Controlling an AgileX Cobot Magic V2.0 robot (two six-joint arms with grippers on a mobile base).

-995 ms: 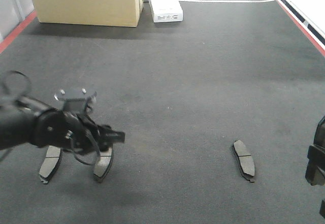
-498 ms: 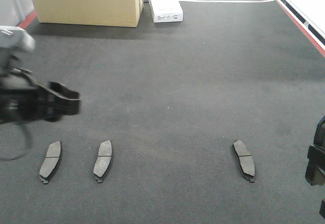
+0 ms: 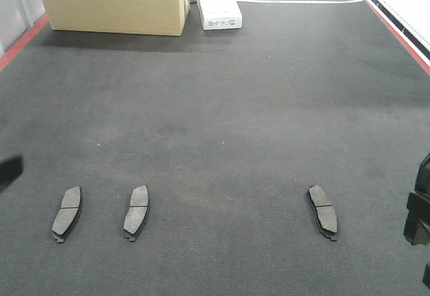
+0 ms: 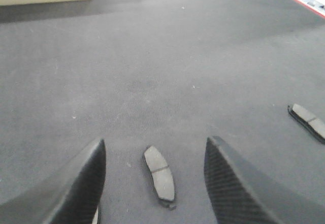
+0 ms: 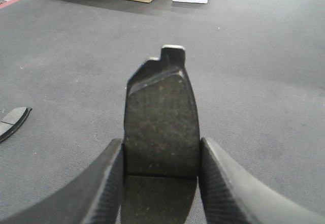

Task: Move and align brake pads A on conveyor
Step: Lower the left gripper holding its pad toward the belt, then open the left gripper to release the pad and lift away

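Observation:
Three brake pads A lie on the dark conveyor in a loose row: a left one, a second and a right one. My left gripper is open and holds nothing, and it is raised high, off to the left of the lying pads. Only a dark blur of it shows at the front view's left edge. My right gripper is shut on another brake pad, which it holds upright above the belt. It sits at the front view's right edge, right of the right pad.
A cardboard box and a white carton stand at the far end of the belt. Red strips run along both belt edges. The left wrist view shows another pad at its right, and the right wrist view one at its left edge.
My left arm has pulled back from over the two left pads, up and leftward, almost out of the front view. The pads lie as before. The right arm has not moved.

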